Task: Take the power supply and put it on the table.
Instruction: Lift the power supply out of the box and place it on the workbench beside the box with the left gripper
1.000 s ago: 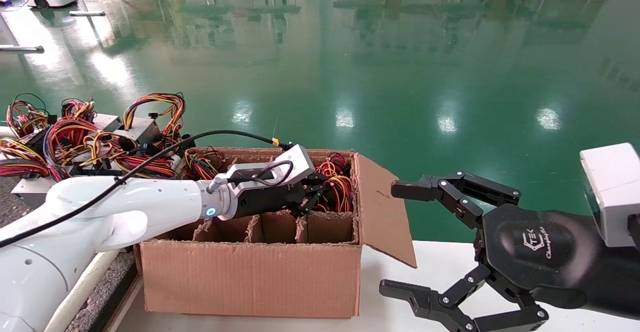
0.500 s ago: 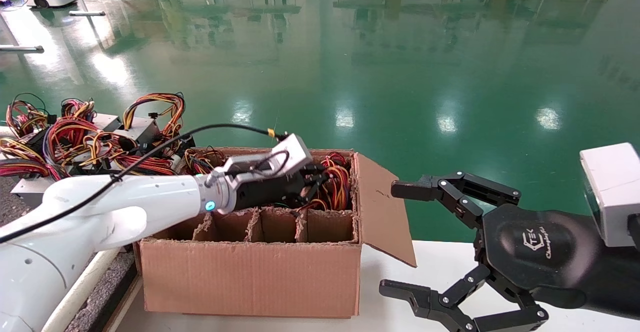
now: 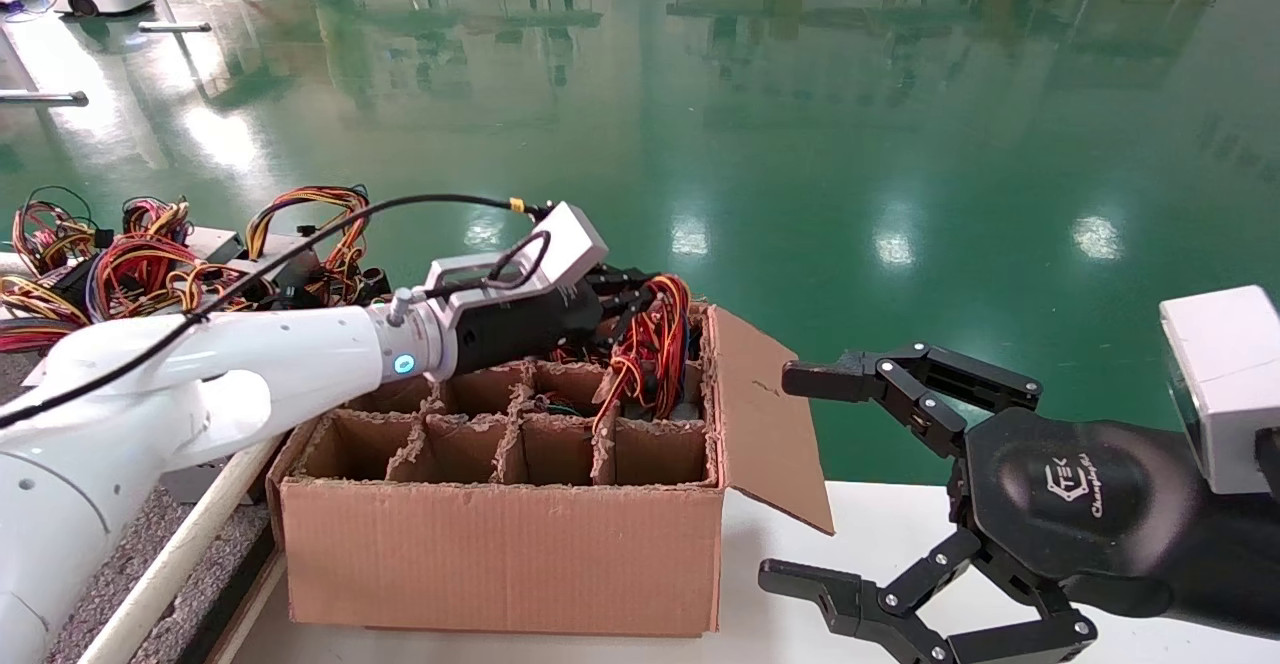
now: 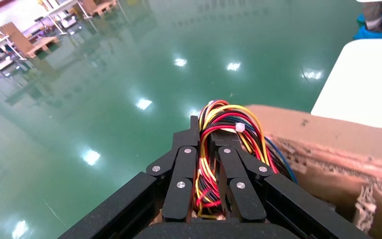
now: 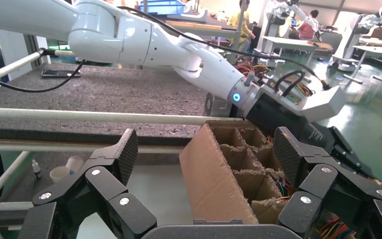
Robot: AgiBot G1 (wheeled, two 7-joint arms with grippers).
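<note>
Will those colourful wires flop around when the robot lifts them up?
Probably a bit. The power supply hangs by its wire loop, pinched in the left tool, so it may swing. Loose strands trail down into the cardboard box and look bendy. A white tie should keep the bundle together.

You can't see the power supply (image 3: 650,359) body below the left gripper (image 3: 640,309); box dividers and wires hide it.
</note>
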